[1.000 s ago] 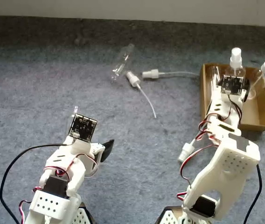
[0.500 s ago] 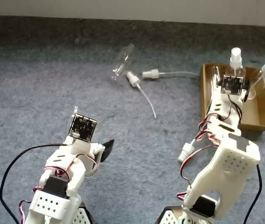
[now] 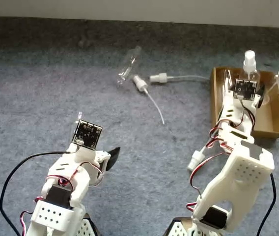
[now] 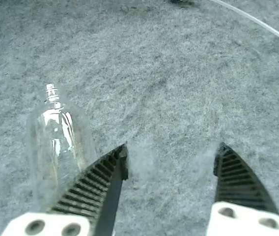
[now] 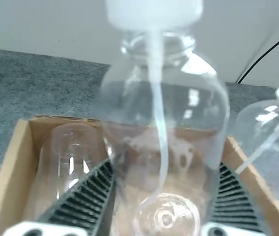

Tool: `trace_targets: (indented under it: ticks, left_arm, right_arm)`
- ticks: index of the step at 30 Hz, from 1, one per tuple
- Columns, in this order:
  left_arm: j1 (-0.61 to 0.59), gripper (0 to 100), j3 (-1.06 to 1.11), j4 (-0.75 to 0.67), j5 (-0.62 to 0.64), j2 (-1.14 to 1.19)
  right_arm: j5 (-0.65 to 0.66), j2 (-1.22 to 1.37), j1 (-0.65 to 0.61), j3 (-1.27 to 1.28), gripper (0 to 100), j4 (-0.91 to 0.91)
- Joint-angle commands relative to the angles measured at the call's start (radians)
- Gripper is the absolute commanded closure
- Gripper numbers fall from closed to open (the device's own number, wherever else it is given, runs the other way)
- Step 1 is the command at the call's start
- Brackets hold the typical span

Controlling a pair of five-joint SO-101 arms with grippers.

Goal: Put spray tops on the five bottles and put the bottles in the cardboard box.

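A grey, fuzzy felt-like cloth (image 3: 41, 98) covers the table across the whole high view. A pale wall strip (image 3: 129, 7) runs along the top edge. In the right wrist view, a thin black cable (image 5: 267, 54) slants across the upper right.

The surface (image 3: 41, 88) is fuzzy, matt grey cloth. The cardboard box (image 3: 271, 132) is matt brown paperboard. In the box, a glossy clear plastic bottle (image 5: 179, 113) carries a smooth white plastic spray top (image 5: 153, 12), between the ribbed matt black pads (image 5: 80, 201) of the right end effector (image 5: 163, 172).
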Motion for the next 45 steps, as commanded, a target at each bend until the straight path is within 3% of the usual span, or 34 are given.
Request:
trace_targets:
  ticks: [1, 22, 27, 45]
  left_arm:
    - [0.001, 75, 0.010, -0.023, -0.008, -0.008]
    - [0.001, 75, 0.010, -0.025, -0.008, -0.008]
    - [0.001, 75, 0.010, -0.025, -0.008, -0.008]
    - [0.001, 75, 0.010, -0.025, -0.008, -0.008]
  right_arm:
    - [0.028, 0.047, 0.025, 0.147, 73.0, 0.064]
    - [0.028, 0.047, 0.025, 0.151, 73.1, 0.061]
    - [0.132, 0.047, 0.027, 0.157, 73.1, 0.062]
    - [0.140, 0.039, 0.035, 0.185, 73.1, 0.062]
